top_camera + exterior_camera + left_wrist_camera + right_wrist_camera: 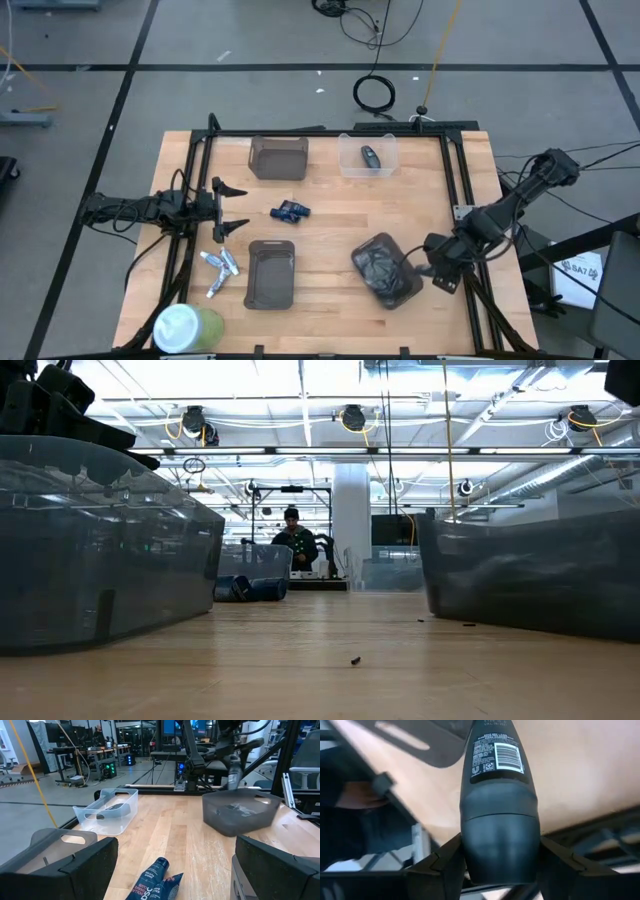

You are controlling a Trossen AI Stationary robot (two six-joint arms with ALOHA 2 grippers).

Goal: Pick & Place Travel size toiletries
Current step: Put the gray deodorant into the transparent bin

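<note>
The travel size toiletries, small white-and-silver tubes [220, 268], lie on the table at the near left, beside an empty dark tray [271, 272]. My left gripper [240, 208] [175, 851] hovers open and level at the left side, facing two dark blue tubes [290, 211] [155, 882] that lie on the wood. My right gripper [440, 272] [500, 870] is at the table's near right, beside a dark tray with contents [385, 268]. It is shut on a black deodorant stick [497, 785]. My right gripper pinches the black stick at its rounded cap end [500, 840], one finger [440, 865] on each side. The labelled body with the barcode [507, 756] reaches out past the fingertips. The fingers slant downward toward the table. The stick's far end is cut off by the picture.
A second dark tray [278, 157] and a clear tray [367, 155] [107, 810] holding a dark item stand along the far side. A green bottle with a white lid [185, 328] stands at the near left corner. Bare wood lies in the table's middle. A person sits far behind the table [292, 540].
</note>
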